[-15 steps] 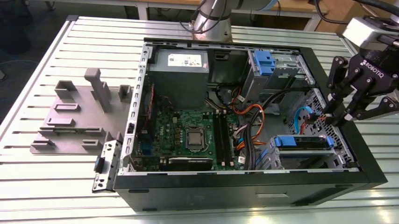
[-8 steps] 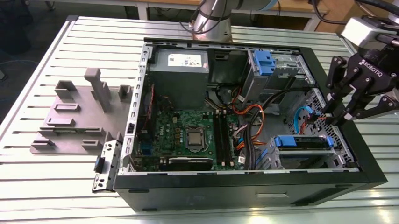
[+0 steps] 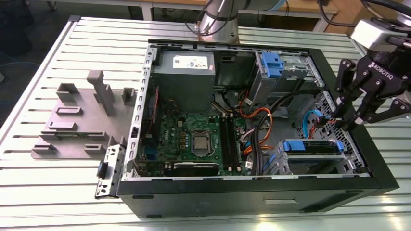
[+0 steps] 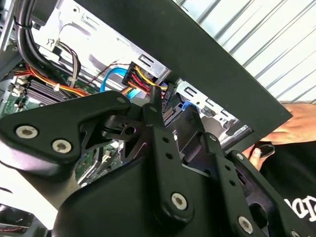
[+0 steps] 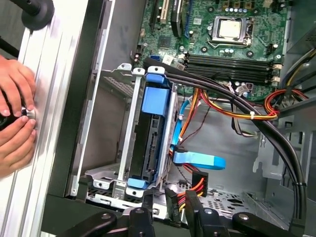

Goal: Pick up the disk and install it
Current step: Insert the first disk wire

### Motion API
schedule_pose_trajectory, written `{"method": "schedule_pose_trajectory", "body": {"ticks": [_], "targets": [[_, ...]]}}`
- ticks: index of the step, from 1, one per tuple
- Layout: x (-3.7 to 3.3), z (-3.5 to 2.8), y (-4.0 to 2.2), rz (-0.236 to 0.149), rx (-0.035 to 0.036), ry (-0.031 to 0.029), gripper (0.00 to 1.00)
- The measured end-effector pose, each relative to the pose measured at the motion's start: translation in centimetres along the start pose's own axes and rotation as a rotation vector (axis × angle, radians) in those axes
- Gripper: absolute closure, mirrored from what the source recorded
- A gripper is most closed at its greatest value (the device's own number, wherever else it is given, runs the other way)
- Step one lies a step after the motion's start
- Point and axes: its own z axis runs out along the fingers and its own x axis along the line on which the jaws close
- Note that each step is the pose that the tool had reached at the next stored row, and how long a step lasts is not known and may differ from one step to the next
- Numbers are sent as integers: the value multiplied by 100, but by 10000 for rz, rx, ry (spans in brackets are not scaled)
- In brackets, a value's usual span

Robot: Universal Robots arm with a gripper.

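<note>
An open computer case [image 3: 257, 192] lies on the slatted bench [image 3: 57, 183]. The robot's hand [image 3: 355, 114], released and grasping nothing, hovers over the case's front edge; the disk [image 5: 154, 143] sits slotted in the drive bay inside the case.

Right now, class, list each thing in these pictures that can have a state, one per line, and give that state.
computer case: side panel off, lying flat on the table.
disk: standing on edge in the lower drive bay.
gripper: open, empty, at the case's edge near the bay.
processor socket: chip bare, no cooler on it.
person's hands: together outside the case wall.
</note>
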Motion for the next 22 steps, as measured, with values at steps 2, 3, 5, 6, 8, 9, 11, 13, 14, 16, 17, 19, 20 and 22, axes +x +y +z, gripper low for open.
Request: {"method": "schedule_pose_trajectory", "body": {"ticks": [2,3,5,6,8,9,11,13,14,16,17,19,20,22], "targets": [[-1,4,0,-116,17,36,61],[-1,6,0,-176,27,48,61],[-2,12,-1,-293,47,64,61],[-3,14,0,-361,59,71,61],[-4,18,0,-531,89,90,61],[-4,18,0,-621,105,102,61],[-4,18,0,-776,129,140,61],[-4,18,1,-805,137,175,61],[-4,18,1,-806,138,176,61],[-4,18,1,-805,140,177,61],[-4,18,1,-805,142,176,61],[-5,18,4,-804,142,176,61],[-7,19,12,-802,141,176,61],[-9,21,30,-807,142,178,61]]}}
